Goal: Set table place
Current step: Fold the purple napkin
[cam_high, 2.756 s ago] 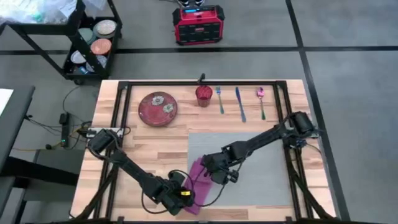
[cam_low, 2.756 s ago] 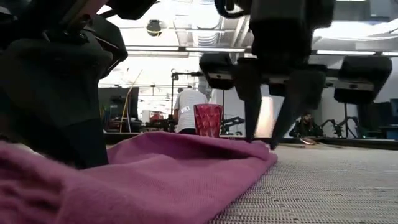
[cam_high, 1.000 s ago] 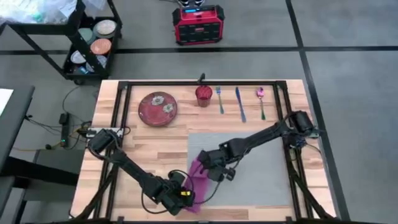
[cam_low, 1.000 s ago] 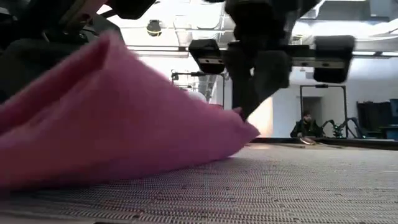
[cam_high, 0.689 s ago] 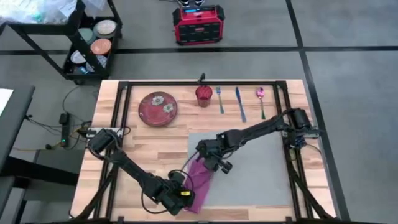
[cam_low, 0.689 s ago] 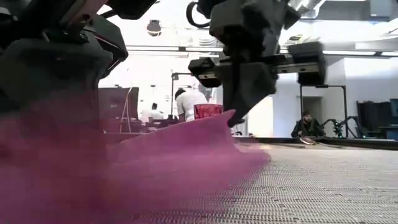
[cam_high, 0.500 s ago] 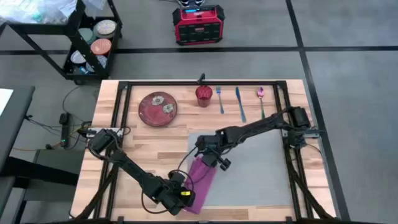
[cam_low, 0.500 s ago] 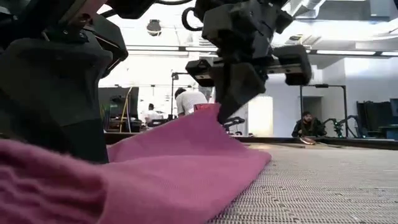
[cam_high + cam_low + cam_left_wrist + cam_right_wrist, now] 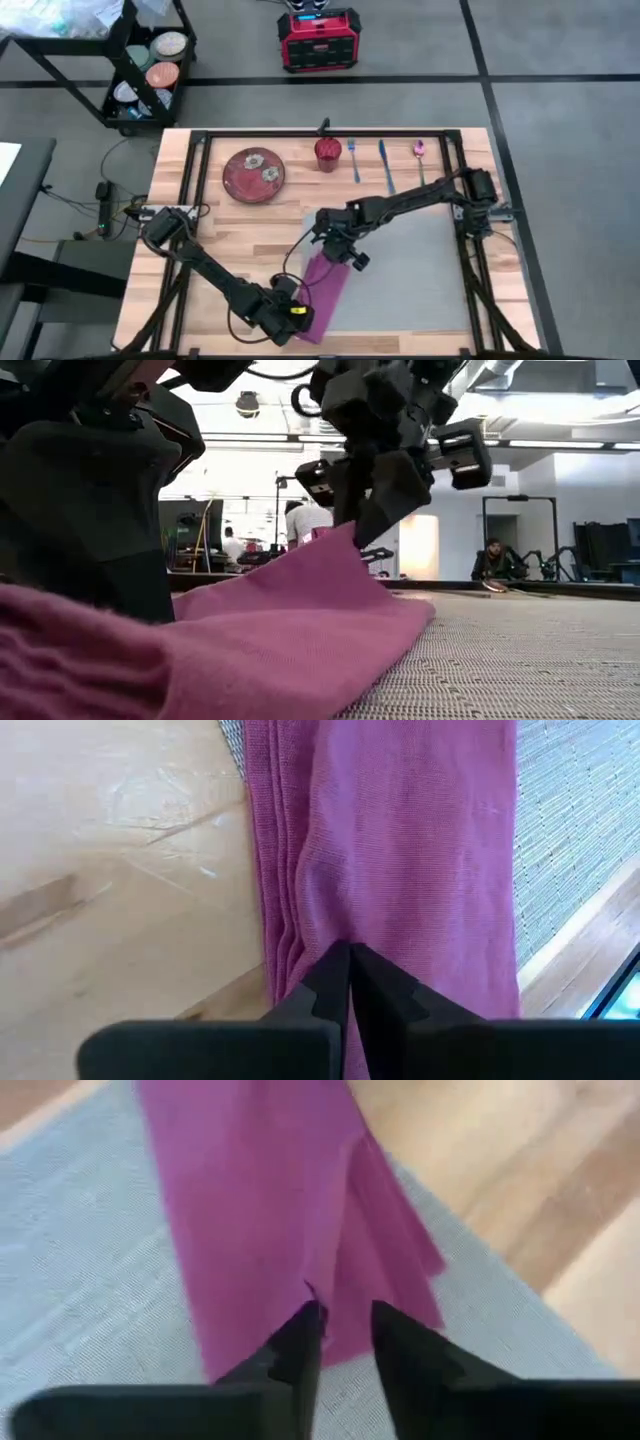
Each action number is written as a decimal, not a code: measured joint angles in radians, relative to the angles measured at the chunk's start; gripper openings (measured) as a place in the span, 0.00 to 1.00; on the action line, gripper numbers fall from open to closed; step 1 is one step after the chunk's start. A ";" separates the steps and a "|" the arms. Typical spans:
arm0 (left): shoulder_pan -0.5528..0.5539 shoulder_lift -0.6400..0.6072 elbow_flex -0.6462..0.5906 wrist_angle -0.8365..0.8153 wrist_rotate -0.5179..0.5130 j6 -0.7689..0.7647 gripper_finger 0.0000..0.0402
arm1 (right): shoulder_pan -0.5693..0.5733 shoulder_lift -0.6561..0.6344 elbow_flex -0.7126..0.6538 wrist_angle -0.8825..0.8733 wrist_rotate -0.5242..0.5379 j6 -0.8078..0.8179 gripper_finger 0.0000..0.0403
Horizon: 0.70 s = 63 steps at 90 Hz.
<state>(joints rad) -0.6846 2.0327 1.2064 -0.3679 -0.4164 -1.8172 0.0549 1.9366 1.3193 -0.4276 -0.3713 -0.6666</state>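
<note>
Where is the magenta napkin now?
In the high view, the magenta napkin lies over the grey placemat's left edge, between the left gripper and right gripper.

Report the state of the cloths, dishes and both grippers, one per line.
Napkin: folded, lying across the placemat's left edge, far end raised.
Placemat: spread flat.
Plate: bare, off the placemat.
Cup: upright.
Left gripper: fingers shut on napkin.
Right gripper: at napkin's raised end.

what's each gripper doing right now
left gripper: shut on the napkin
right gripper: holding the napkin's far end, lifted off the placemat
</note>
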 joint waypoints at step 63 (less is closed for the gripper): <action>-0.003 0.000 -0.001 0.012 -0.004 -0.058 0.00 | -0.167 0.000 -0.045 -0.223 0.118 0.198 0.02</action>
<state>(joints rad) -0.6880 2.0327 1.2053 -0.3562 -0.4201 -1.8755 -0.1120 1.9362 1.2741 -0.6501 -0.2535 -0.4684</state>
